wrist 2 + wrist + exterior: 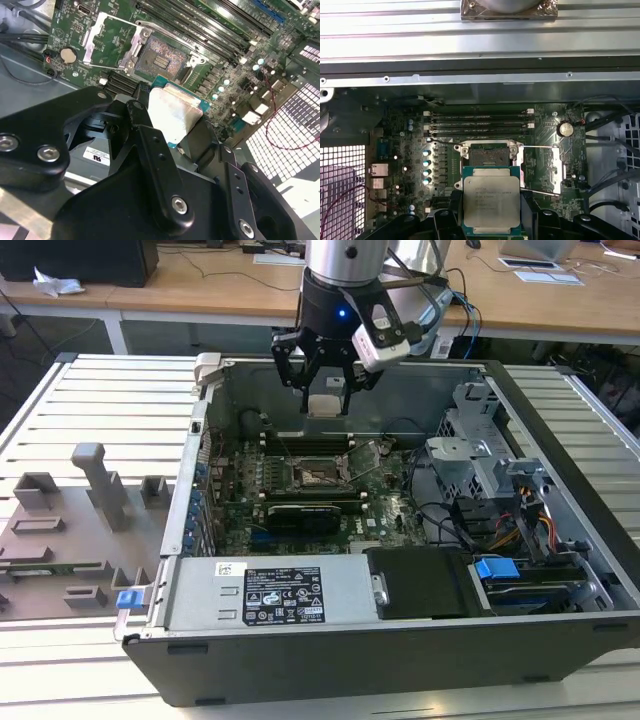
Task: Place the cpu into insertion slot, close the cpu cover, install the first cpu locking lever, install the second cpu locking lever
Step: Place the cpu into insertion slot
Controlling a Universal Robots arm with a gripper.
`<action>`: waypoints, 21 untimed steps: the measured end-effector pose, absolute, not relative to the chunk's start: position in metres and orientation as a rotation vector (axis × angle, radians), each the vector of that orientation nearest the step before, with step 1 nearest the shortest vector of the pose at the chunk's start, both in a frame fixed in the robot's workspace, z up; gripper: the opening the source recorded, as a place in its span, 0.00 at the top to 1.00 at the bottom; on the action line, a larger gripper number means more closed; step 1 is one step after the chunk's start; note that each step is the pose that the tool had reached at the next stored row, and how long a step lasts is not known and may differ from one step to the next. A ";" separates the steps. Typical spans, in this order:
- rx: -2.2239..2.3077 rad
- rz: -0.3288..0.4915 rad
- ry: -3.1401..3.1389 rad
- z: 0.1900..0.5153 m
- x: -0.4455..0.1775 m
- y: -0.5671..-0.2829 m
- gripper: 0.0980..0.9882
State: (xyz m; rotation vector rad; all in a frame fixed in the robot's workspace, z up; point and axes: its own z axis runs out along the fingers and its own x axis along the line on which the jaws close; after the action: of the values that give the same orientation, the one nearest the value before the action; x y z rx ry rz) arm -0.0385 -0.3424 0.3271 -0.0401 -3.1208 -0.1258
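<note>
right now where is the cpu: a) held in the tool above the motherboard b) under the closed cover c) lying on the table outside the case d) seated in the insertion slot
a: the cpu is clamped in the tool, up off the insertion slot, whose centre lies bare.

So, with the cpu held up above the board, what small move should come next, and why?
Probably lower the cpu a little toward the insertion slot. The fingers grip it well above the board, the slot looks empty, and the cpu cover is swung open beside it.
</note>
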 end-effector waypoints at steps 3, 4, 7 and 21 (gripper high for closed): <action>-0.040 -0.125 -3.121 0.325 -0.038 -0.342 0.50; -0.040 -0.125 -3.121 0.324 -0.038 -0.342 0.50; -0.040 -0.124 -3.121 0.321 -0.038 -0.342 0.50; -0.040 -0.122 -3.121 0.314 -0.039 -0.342 0.50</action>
State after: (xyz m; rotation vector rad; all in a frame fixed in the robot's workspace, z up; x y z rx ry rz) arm -0.0385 -0.3424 0.3144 -0.0402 -3.1209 -0.1220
